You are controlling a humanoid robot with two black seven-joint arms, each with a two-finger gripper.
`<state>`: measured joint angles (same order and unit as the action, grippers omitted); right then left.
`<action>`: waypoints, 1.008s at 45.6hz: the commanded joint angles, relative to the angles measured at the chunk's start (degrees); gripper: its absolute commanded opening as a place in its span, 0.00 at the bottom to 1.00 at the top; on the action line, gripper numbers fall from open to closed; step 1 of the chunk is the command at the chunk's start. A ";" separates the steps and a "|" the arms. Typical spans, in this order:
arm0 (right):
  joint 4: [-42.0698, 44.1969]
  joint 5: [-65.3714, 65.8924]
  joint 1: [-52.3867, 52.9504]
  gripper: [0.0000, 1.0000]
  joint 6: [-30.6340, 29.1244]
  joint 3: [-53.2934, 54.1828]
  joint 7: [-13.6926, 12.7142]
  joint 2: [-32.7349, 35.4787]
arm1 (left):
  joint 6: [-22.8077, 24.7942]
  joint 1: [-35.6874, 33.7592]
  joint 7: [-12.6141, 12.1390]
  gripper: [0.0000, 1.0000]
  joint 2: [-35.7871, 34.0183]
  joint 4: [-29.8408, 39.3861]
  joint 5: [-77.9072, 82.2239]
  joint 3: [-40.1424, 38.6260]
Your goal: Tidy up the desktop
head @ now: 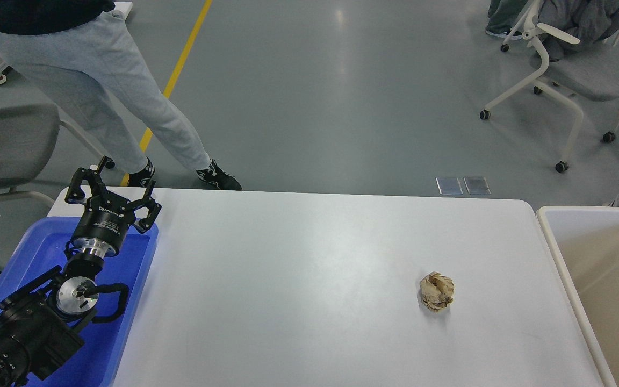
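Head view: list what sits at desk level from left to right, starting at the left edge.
Blue tray, with the left gripper open above its far end → white desktop → crumpled paper ball lying on the desktop → white-rimmed bin with a beige inside.

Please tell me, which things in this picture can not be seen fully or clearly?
Head view only:
- Right arm and gripper: not in view at all.
- Blue tray: the left arm covers much of its inside; the lower edge cuts it off.
- Bin: cut off by the right edge, so its contents are not all visible.
- Person behind the desktop: upper body cut off by the top edge.
- Paper ball: its far and under sides are hidden.
- Left gripper: open, empty.
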<state>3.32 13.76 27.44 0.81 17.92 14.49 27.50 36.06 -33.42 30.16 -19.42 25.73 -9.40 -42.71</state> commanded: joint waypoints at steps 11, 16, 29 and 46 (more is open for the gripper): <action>-14.55 -2.94 -0.19 0.99 -0.99 16.86 0.45 7.65 | -0.03 0.02 -0.01 1.00 0.00 -0.07 0.00 0.00; -24.83 -2.86 -4.05 1.00 -1.77 28.28 0.71 10.21 | -0.03 0.02 0.08 1.00 0.00 0.02 0.00 0.00; -45.58 -2.42 -16.63 1.00 -9.24 51.58 0.63 10.56 | -0.03 0.02 0.08 1.00 0.00 0.02 0.00 0.00; -57.98 9.44 -19.62 1.00 -11.18 66.18 0.80 -0.77 | -0.03 0.02 0.08 1.00 0.00 0.02 0.00 0.00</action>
<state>-47.67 15.36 9.42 -9.08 75.51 15.16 32.80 36.03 -33.40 30.23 -19.42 25.74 -9.40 -42.72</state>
